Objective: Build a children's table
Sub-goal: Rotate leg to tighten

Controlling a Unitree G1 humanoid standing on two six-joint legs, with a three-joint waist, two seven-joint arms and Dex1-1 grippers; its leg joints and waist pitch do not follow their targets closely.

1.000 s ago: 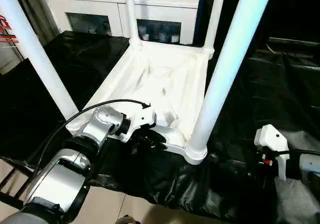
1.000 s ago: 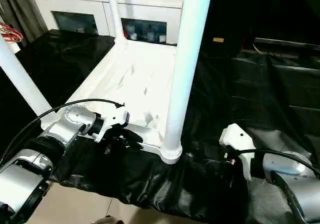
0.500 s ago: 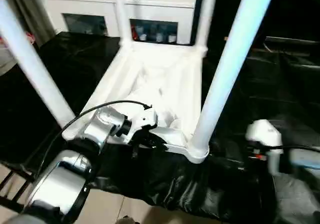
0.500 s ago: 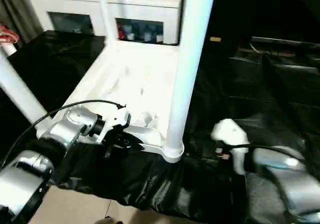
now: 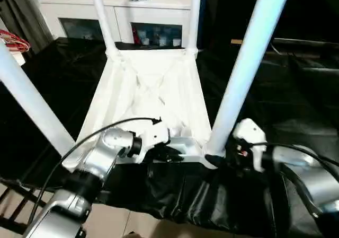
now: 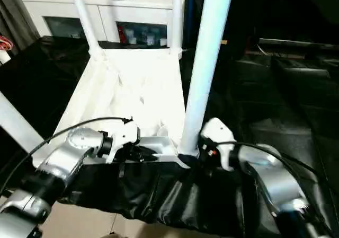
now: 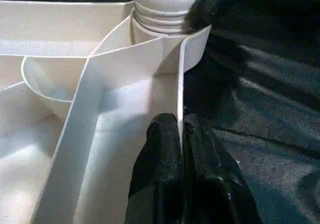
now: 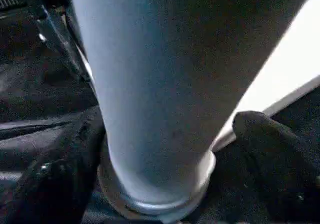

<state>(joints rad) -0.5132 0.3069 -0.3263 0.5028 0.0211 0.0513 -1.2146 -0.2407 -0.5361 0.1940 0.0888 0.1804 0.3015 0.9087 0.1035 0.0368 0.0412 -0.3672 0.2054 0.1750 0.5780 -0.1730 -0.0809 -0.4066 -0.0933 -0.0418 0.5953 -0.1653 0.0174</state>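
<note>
Changes since a second ago: the right gripper (image 8: 165,149), then well off to the side over the black sheet (image 5: 275,89), has come in to the base of the near right leg (image 5: 243,73). Its two black fingers (image 8: 55,174) stand spread wide, one on each side of that leg just above the socket; contact cannot be told. The left gripper (image 7: 181,134) stays at the near rim of the table top (image 5: 153,84), and its fingers have closed further and are now pinched tight on the thin upright rim wall.

Count, as seen:
- Table top, white plastic, one; lying underside up on the black sheet, ribs and a round inner cup visible.
- Legs, white tubes, four, all standing upright in the corner sockets: the near right leg, near left leg (image 5: 32,105), far left leg (image 5: 100,15), far right leg (image 5: 195,15).
- Grippers, two: the left one clenched on the rim just beside the near right socket, the right one spread about the leg.
- White cabinet (image 5: 79,5) with glass doors, one, beyond the far end of the table top.
</note>
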